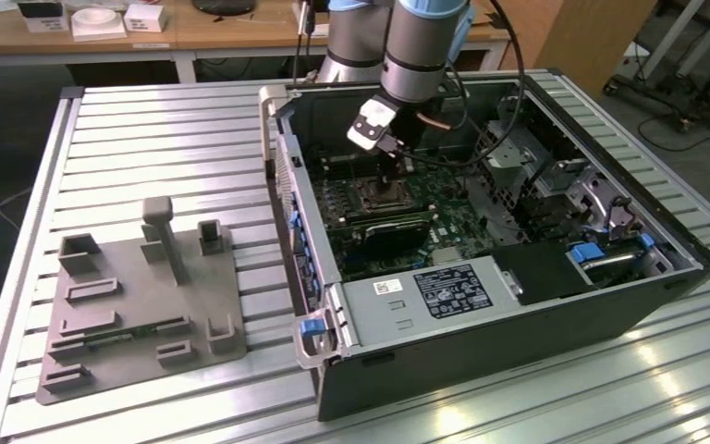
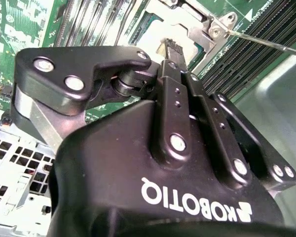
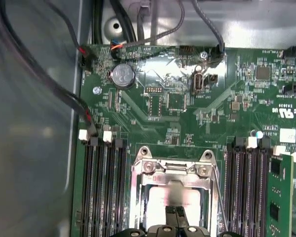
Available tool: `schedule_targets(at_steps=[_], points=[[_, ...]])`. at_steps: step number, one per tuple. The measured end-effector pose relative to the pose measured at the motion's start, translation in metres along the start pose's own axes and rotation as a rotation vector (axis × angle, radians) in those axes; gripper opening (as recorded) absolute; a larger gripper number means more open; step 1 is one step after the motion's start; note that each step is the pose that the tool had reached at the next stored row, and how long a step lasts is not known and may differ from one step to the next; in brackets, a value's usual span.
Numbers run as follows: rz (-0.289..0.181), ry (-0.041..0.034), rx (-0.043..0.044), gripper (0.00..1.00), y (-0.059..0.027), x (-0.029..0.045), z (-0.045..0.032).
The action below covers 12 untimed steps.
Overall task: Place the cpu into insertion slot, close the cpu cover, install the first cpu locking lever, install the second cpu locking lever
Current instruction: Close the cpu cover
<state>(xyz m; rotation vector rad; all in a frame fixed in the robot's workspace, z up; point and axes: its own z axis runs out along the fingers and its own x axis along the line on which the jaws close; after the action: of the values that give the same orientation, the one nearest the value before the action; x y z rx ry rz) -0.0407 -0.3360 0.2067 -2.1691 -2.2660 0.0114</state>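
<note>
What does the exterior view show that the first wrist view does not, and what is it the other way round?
Exterior view: the whole computer case, the grey holder plate beside it on the slatted table, and the arm over the open case.
First wrist view: the round coin battery, the black cables, and the metal cover frame around the silvery chip.
Shared: the green board, the memory slots, and the gripper, fingers together, right over the chip.
</note>
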Motion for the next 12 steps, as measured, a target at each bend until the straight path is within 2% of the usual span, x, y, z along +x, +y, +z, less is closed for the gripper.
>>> schedule_targets(at_steps=[3, 9, 12], points=[[0.0, -0.0001, -0.0037, 0.1, 0.0001, 0.0001, 0.0001], [0.0, -0.0011, -0.0287, 0.1, -0.0003, 0.0001, -0.001], [0.0, -0.0016, -0.0377, 0.1, -0.0003, 0.0002, -0.0039]])
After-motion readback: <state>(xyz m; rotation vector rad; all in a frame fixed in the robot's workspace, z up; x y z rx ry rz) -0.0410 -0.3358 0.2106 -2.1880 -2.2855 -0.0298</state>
